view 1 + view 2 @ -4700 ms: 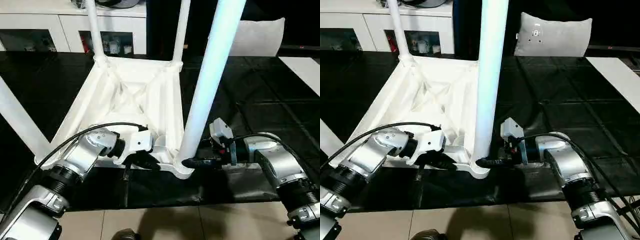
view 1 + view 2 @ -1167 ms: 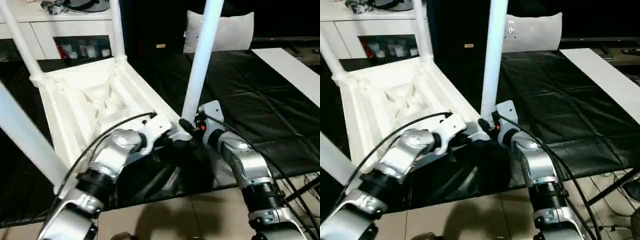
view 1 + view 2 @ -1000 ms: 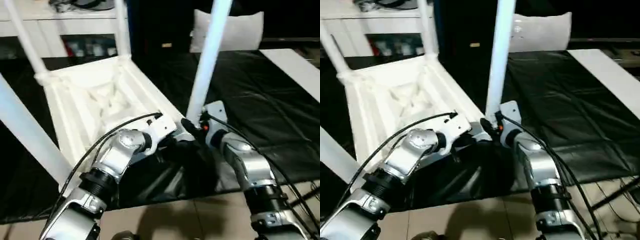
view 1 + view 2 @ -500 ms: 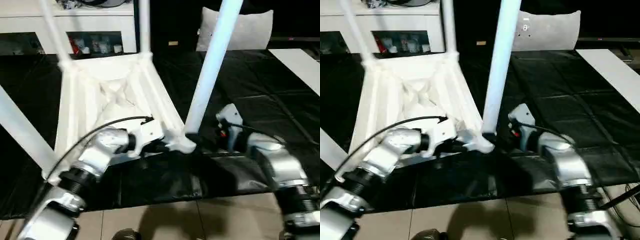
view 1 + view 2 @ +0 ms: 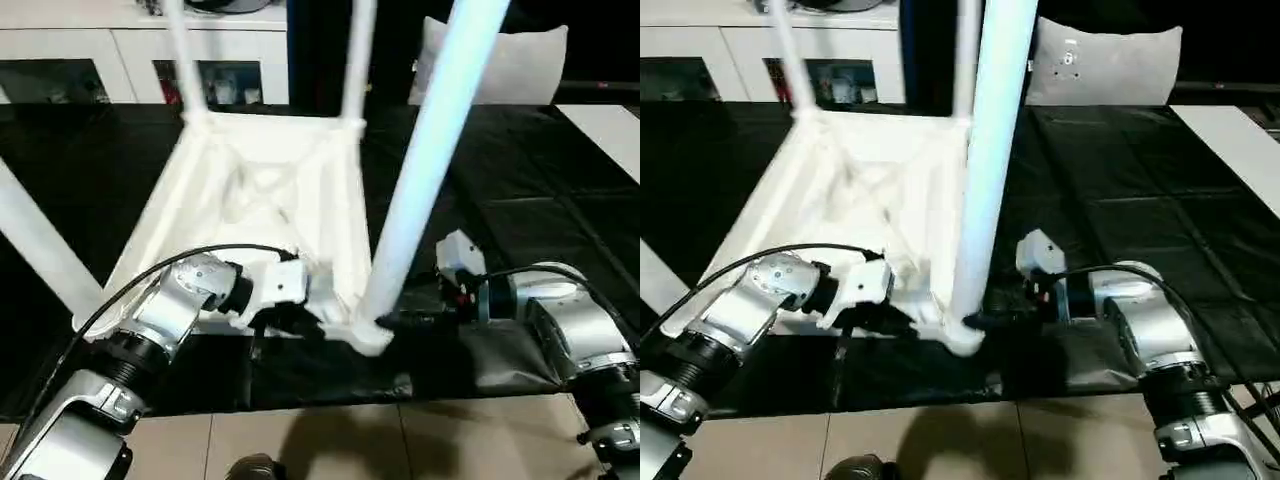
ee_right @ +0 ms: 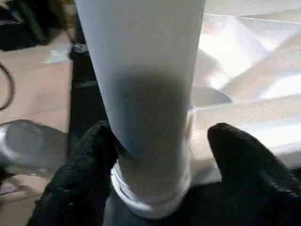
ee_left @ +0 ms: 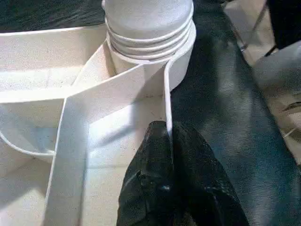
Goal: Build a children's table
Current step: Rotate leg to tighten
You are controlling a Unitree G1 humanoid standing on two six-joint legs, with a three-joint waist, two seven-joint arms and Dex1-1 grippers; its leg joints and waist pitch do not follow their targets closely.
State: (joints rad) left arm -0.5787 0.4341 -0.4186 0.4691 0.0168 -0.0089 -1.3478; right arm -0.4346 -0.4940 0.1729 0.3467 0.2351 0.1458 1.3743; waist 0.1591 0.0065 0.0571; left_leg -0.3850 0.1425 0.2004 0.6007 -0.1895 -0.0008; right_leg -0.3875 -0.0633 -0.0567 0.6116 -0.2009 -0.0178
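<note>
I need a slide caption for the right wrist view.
Right claw straddling the near table leg just above its corner socket.

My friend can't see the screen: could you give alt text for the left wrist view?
The left tool is shut on a thin upright wall of the white table's underside. Just beyond it, a threaded leg stands in the corner socket, over a black sheet.

My head stereo pair looks forward and down over both forearms. My wrist cams sit close, each facing the near corner socket [image 7: 155, 42] and leg [image 6: 146, 94] from opposite sides.
</note>
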